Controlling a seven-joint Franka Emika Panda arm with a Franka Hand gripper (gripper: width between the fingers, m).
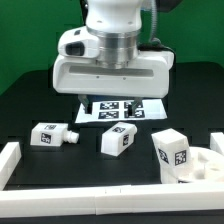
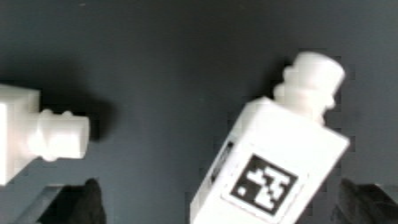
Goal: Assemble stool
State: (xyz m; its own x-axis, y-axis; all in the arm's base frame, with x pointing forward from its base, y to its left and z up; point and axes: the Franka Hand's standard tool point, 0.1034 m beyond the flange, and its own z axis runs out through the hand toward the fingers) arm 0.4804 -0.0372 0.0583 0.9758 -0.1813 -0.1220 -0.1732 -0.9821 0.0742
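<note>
Stool leg (image 2: 285,140) lies on its side on the dark table (image 2: 169,55), right under your gripper (image 2: 217,205) with its jaws apart, so line up with its slant, go down, and squeeze its flat sides.

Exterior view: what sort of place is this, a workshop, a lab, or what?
Probably a robotics lab bench: a black table fenced by white border rails, the marker board fixed beneath the arm, and loose white stool legs bearing square tags.
</note>
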